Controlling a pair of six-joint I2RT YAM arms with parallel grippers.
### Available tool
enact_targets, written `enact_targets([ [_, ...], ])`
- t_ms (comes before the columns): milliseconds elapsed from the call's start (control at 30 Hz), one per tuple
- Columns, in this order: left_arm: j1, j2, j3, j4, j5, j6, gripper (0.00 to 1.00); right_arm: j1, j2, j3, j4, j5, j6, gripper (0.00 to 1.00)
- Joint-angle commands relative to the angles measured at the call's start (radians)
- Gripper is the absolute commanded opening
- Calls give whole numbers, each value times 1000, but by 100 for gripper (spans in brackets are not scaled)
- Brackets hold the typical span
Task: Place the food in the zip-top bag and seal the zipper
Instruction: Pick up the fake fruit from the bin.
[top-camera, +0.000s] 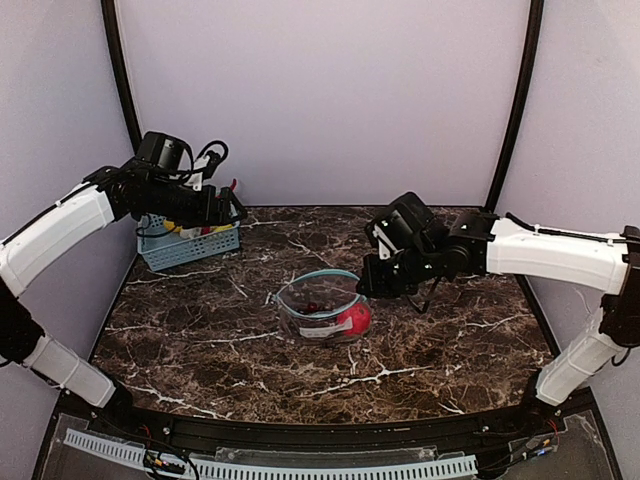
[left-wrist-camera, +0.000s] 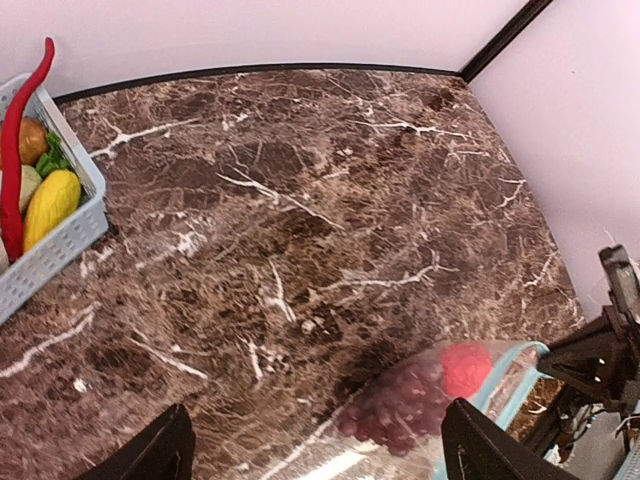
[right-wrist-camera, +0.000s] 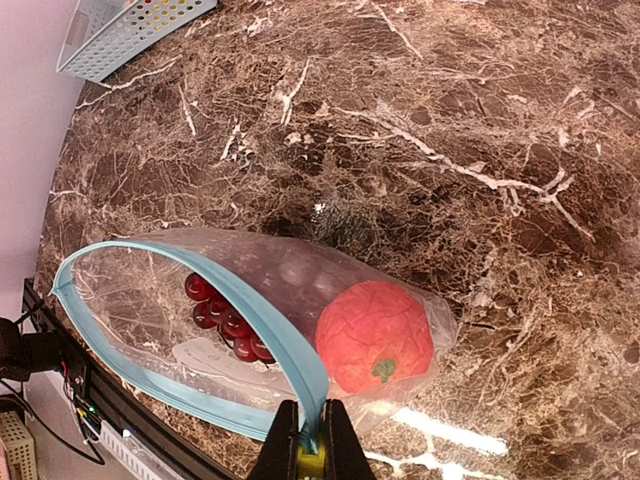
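Observation:
The clear zip-top bag (top-camera: 322, 305) lies mid-table with its mouth open. Its teal zipper (right-wrist-camera: 250, 310) arches up. Inside are a dark purple grape bunch (right-wrist-camera: 225, 315) and a red round fruit (right-wrist-camera: 375, 335). My right gripper (right-wrist-camera: 310, 440) is shut on the zipper strip at the bag's right corner; it also shows in the top view (top-camera: 368, 285). My left gripper (top-camera: 235, 210) is open and empty, raised beside the blue mesh basket (top-camera: 190, 240). In the left wrist view the bag (left-wrist-camera: 420, 410) lies at the lower right. A yellow oblong piece (left-wrist-camera: 50, 205) and a brown piece (left-wrist-camera: 32, 140) lie in the basket.
The basket (left-wrist-camera: 60, 245) stands at the back left and also holds a long red chili (left-wrist-camera: 20, 140) and a green piece. Purple walls close the back and sides. A black rail runs along the table's near edge (top-camera: 300, 435).

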Motion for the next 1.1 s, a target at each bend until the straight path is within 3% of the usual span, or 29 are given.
enact_targets([
  [0, 102, 131, 92, -10, 34, 79, 83, -4, 21, 37, 33, -22, -25, 2],
  [333, 267, 566, 386, 26, -33, 199, 57, -2, 45, 30, 78, -80, -19, 2],
  [633, 329, 781, 558, 5, -18, 272, 50, -2, 35, 9, 82, -73, 9, 2],
  [933, 351, 1012, 782, -135, 7, 407, 38, -2, 18, -8, 74, -58, 30, 2],
  [1067, 352, 1060, 802, -157, -48, 444, 37, -3, 10, -13, 72, -51, 39, 2],
])
